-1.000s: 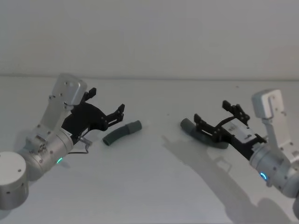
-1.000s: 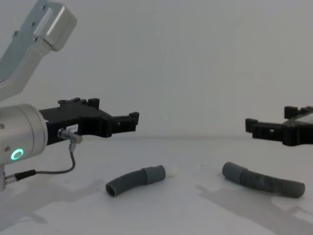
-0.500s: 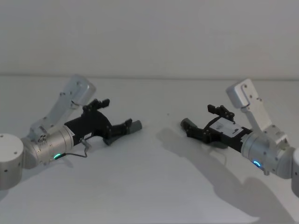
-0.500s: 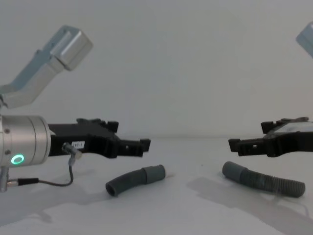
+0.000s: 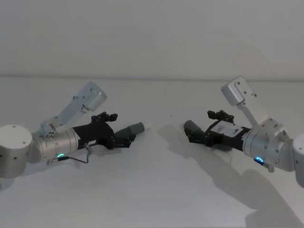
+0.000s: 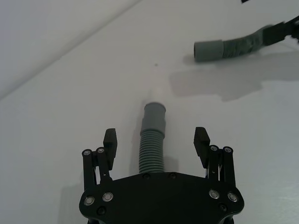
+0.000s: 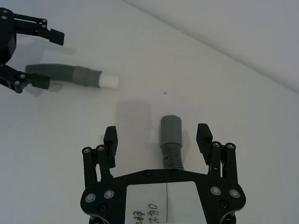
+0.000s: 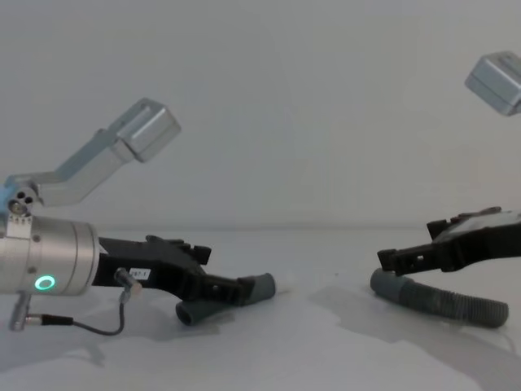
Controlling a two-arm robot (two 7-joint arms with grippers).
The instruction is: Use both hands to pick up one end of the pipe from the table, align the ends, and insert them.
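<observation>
Pipe lies in two separate pieces flat on the white desk [image 5: 152, 190]: a short curved piece [image 5: 134, 127] with a white tip [image 7: 109, 81] at its cuff [image 6: 154, 113], and a longer piece [image 8: 440, 300] well apart on the short piece's right side. Left end effector [image 6: 155, 136] sits low at the short piece, its fingers spread wide on either side of the ribbed body and not touching it. Right end effector [image 7: 157, 132], well to the right of the short piece, straddles the longer piece the same way, spread wide and gripping nothing.
</observation>
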